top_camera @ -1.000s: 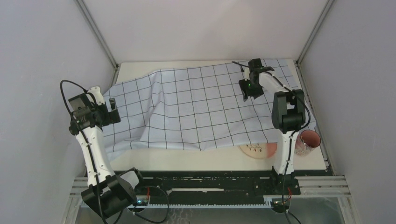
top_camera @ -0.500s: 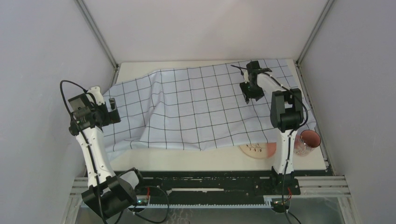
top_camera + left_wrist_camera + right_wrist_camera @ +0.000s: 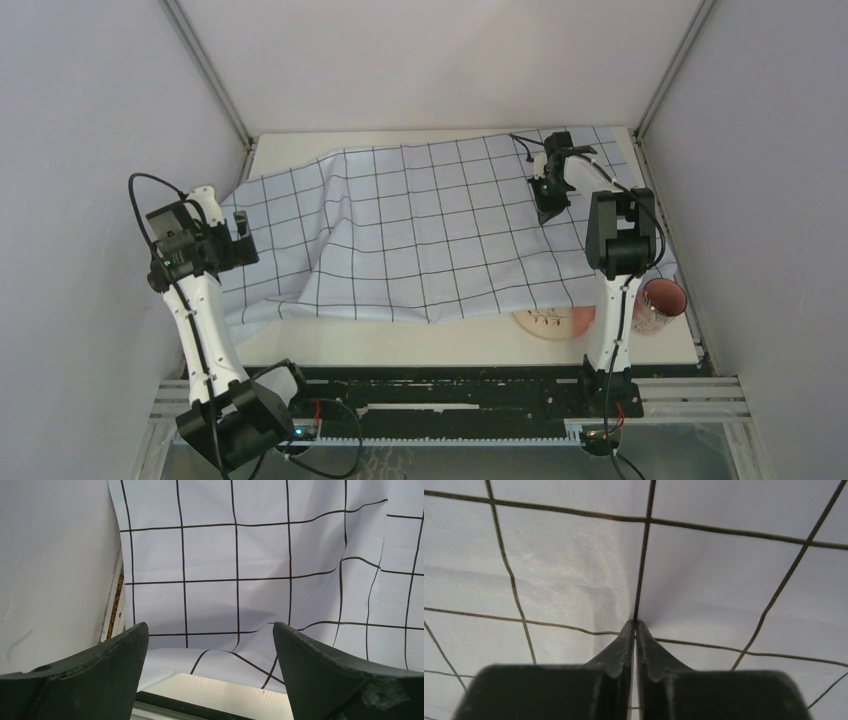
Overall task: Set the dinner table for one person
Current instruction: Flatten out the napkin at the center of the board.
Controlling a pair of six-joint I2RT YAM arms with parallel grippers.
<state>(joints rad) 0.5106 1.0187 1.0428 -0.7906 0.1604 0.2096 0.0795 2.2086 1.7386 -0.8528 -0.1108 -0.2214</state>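
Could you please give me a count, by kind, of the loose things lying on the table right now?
gridded cloth: 1
plate, partly under the cloth: 1
cup: 1
Total: 3

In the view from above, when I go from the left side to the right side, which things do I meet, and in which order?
Left hand → checked cloth → plate, partly under the cloth's near edge → pink cup.
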